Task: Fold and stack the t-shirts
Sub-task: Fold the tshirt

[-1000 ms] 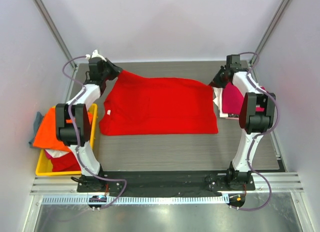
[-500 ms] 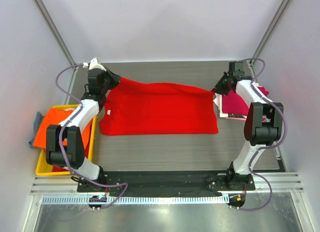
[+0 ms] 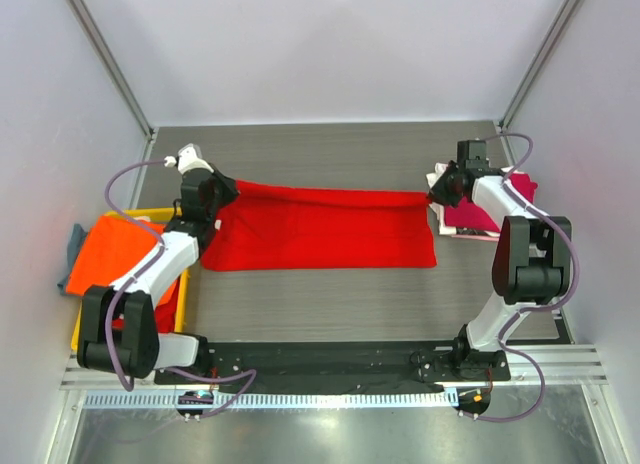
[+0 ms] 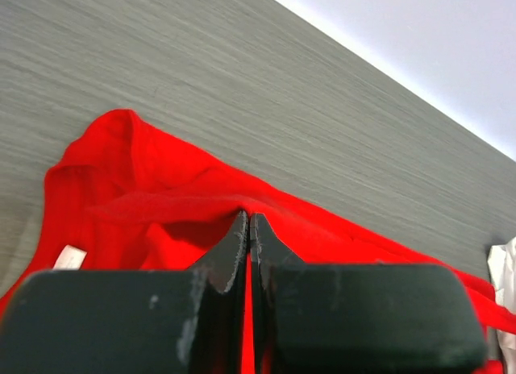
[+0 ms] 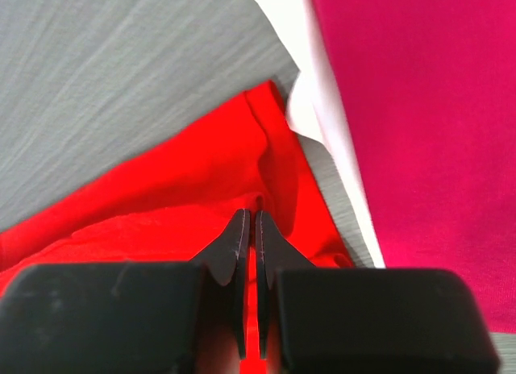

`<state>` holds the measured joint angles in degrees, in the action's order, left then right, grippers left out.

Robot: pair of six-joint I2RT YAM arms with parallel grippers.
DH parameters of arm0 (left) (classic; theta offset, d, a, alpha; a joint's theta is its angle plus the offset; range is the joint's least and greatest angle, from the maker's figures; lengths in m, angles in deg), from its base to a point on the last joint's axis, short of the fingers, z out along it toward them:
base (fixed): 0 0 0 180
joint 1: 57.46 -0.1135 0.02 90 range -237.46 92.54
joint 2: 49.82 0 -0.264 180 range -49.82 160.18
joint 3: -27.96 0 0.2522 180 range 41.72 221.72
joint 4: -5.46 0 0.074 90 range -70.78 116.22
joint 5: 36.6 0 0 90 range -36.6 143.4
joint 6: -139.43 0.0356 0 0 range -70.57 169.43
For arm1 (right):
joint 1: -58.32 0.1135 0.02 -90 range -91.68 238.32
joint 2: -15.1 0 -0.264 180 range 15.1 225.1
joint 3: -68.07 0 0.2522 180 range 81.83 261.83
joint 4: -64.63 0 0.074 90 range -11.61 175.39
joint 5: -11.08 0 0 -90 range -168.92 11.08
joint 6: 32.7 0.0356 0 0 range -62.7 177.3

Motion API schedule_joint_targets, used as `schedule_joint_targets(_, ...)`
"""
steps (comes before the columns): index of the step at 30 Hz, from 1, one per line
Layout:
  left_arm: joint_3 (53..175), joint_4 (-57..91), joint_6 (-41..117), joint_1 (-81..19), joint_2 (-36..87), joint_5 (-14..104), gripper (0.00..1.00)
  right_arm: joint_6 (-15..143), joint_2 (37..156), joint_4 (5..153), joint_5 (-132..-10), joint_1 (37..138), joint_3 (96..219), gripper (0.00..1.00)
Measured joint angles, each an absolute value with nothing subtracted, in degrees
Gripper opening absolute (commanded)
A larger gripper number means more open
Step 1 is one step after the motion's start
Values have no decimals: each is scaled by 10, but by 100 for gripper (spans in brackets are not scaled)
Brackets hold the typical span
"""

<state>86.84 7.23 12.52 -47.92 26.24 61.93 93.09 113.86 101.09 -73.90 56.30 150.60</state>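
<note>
Change since earlier: both grippers have come toward the near side, pulling the red t-shirt's (image 3: 320, 234) far edge with them; the shirt now shows as a shallower band front to back. The left arm's elbow has swung down over the crate.
Left gripper (image 3: 222, 189): fingers pressed together, pinching the far-left corner of the red t-shirt. In the wrist view, red cloth sits in the slit between the two pads.
Right gripper (image 3: 435, 193): fingers nearly together, pinching the far-right corner of the same shirt. A thin strip of red fabric shows between them in the wrist view.
Red t-shirt position: centre of the table (image 3: 330, 304), stretched between the two grippers. The far edge is raised and taut; the near edge lies flat on the surface.
Label tag (image 4: 71, 258): white, on the red cloth at the left of the left wrist view.
Magenta t-shirt (image 3: 472, 209): folded at the right side of the table, just beside the red shirt's right edge.
White t-shirt (image 5: 322, 64): under the magenta one, with its edge sticking out on the side facing the red shirt.
Orange t-shirt (image 3: 115, 249): draped over the yellow crate (image 3: 182, 299) at the left of the table.
Grey cloth (image 3: 75, 242): pokes out at the orange shirt's left edge; I cannot tell what it is.
</note>
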Motion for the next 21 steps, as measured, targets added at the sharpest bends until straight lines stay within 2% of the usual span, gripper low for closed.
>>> schedule_joint_targets(21, 793, 133, 102, -477, 189, 636, 0, 945, 1087, 954, -754, 563, 1381, 1)
